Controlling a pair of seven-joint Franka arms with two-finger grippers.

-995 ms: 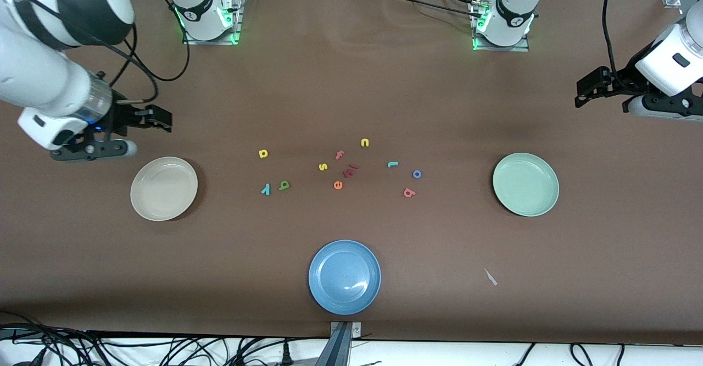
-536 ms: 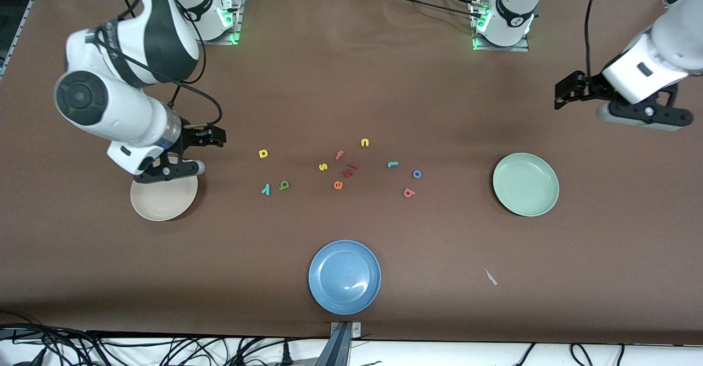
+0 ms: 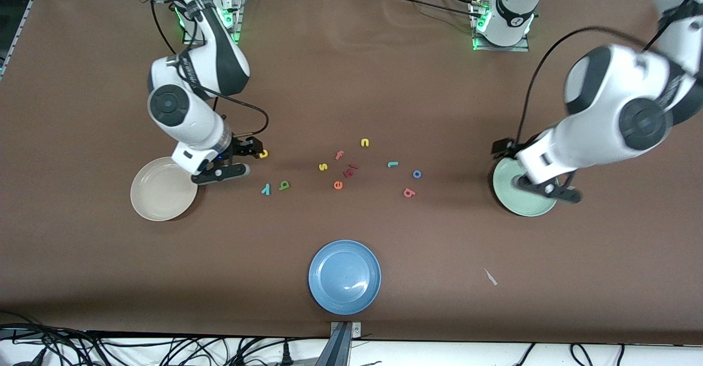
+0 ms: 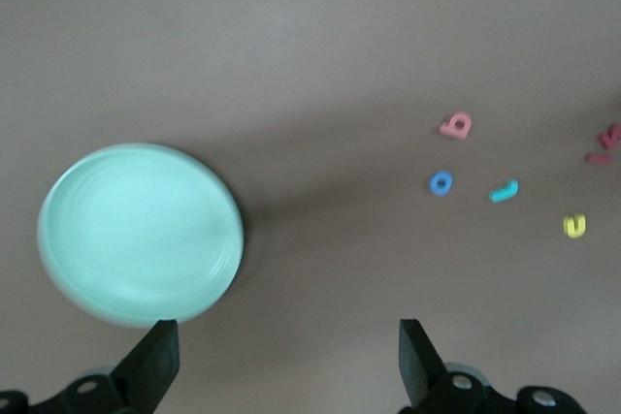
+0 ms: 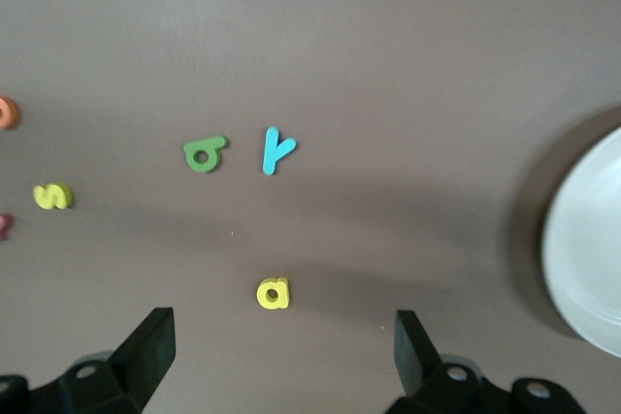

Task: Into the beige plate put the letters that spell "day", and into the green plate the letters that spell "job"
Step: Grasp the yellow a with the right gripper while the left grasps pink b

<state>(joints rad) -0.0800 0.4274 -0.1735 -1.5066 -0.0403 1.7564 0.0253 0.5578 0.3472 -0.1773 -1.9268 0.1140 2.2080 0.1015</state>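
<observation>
The yellow a [image 3: 263, 154] [image 5: 274, 293], green d [image 3: 284, 185] [image 5: 205, 154] and teal y [image 3: 266, 189] [image 5: 277, 150] lie loose on the table near the beige plate [image 3: 163, 188] [image 5: 592, 249]. The teal j [image 3: 392, 164] [image 4: 504, 191], blue o [image 3: 417, 174] [image 4: 441, 182] and salmon b [image 3: 408, 193] [image 4: 456, 125] lie toward the green plate [image 3: 525, 184] [image 4: 141, 232]. My right gripper [image 3: 250, 149] [image 5: 281, 356] hangs open over the table beside the a, holding nothing. My left gripper [image 3: 501, 150] [image 4: 288, 361] hangs open and empty over the green plate's rim.
Between the two groups lie a yellow s [image 3: 323, 166], pink f [image 3: 339, 155], yellow n [image 3: 364, 142], orange e [image 3: 338, 185] and dark red pieces [image 3: 350, 170]. A blue plate [image 3: 344, 276] sits nearest the front camera. A paper scrap [image 3: 490, 277] lies beside it.
Both arms have swung in from the table's ends. The right gripper passed over the beige plate to the yellow a. The left gripper came down to the green plate's rim.
</observation>
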